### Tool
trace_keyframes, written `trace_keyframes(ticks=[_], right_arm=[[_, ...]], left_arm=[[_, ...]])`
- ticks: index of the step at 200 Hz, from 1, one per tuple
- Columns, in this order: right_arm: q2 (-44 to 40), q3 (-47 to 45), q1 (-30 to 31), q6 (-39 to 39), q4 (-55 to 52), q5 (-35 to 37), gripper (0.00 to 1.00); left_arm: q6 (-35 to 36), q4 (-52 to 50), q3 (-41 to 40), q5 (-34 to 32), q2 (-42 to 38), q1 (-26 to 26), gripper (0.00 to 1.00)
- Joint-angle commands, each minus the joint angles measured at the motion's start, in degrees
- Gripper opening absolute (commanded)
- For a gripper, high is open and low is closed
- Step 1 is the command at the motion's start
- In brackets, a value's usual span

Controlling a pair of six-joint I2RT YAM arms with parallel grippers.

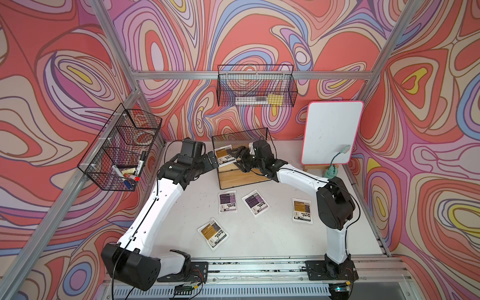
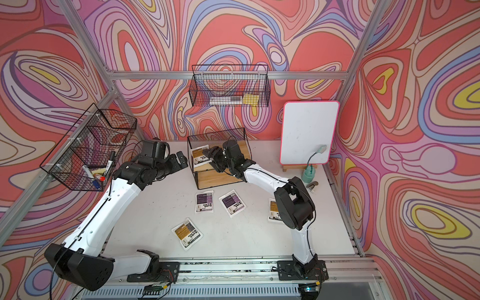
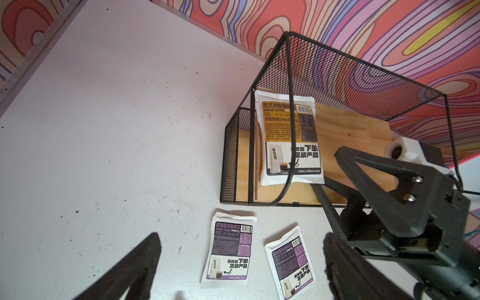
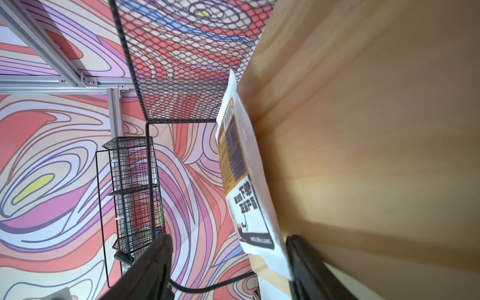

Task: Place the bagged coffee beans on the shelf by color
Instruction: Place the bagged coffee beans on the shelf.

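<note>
Both top views show one orange pouch [image 1: 224, 155] lying flat on the shelf [image 1: 244, 179], top board, left end. Right fingers [image 4: 153, 267] are spread, released, around its edge. Left fingers [image 3: 130, 267] are spread and empty. Four pouches [image 1: 255, 203] lie on the worktop [image 1: 272, 233].

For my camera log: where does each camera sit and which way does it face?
Top views: high above the arm bases, looking down on table, shelf, both whole arms.
Left wrist: beside the shelf, facing its orange pouch, two purple pouches; left end effector, right end effector show.
Right wrist: at the top board, facing the mesh; own fingers show.
All share the orange pouch.
</note>
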Motion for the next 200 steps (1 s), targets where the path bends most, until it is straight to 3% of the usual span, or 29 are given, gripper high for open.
trace_keyframes(ticks=[1,103,200], right_arm=[[-2.1,-1.3,0.5,-2.5,-6.0,1.0,0.72],[-6.7,-5.0,0.8,-5.3,-9.6,1.5,0.73],[-21.1,-13.4,0.8,-18.7,-20.8,1.1,0.73]], left_arm=[[0.4,0.7,-0.5,-0.1,-1.4,0.5,0.99],[0.8,-0.6,-1.6,-0.6,-3.0,0.6,0.99],[-0.3,-5.5,-11.6,0.3,-11.4,0.5,0.99]])
